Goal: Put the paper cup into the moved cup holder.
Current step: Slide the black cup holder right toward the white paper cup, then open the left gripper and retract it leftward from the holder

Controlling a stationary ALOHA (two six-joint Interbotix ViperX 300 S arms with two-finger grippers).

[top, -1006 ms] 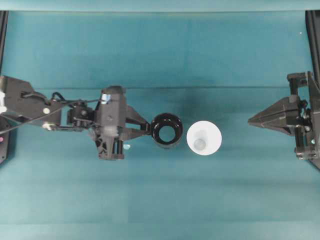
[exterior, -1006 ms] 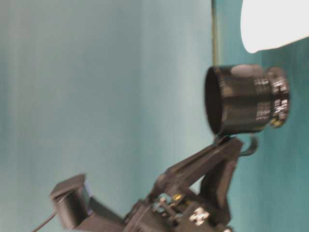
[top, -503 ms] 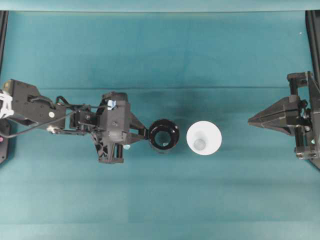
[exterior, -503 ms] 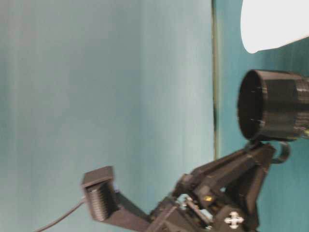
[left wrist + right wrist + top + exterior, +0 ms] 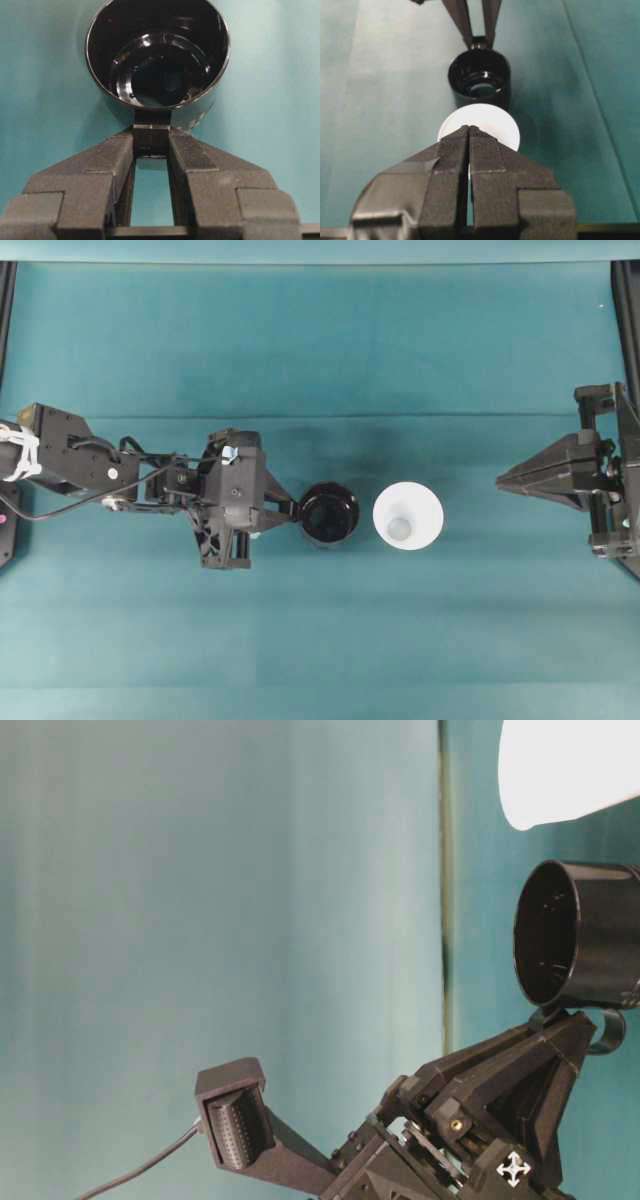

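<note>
The glossy black cup holder point(image 5: 328, 517) stands upright, mouth up, just left of the white paper cup point(image 5: 408, 517), with a small gap between them. My left gripper point(image 5: 293, 510) is shut on the holder's tab handle point(image 5: 152, 131), and the holder's empty inside point(image 5: 157, 55) shows in the left wrist view. My right gripper point(image 5: 500, 481) is shut and empty, well to the right of the cup. In the right wrist view its tips point(image 5: 469, 129) cover part of the cup point(image 5: 500, 122), with the holder point(image 5: 480, 80) behind. The table-level view shows the holder point(image 5: 580, 935) and the cup point(image 5: 570, 770).
The teal table surface point(image 5: 320, 640) runs under everything. Black frame posts stand at the far left point(image 5: 6, 300) and far right point(image 5: 628, 300) edges. The left arm's body point(image 5: 60, 455) stretches in from the left.
My left gripper has come down with the cup holder and shifted it slightly toward the front; the holder looks smaller from overhead. The cup and right arm have not moved.
</note>
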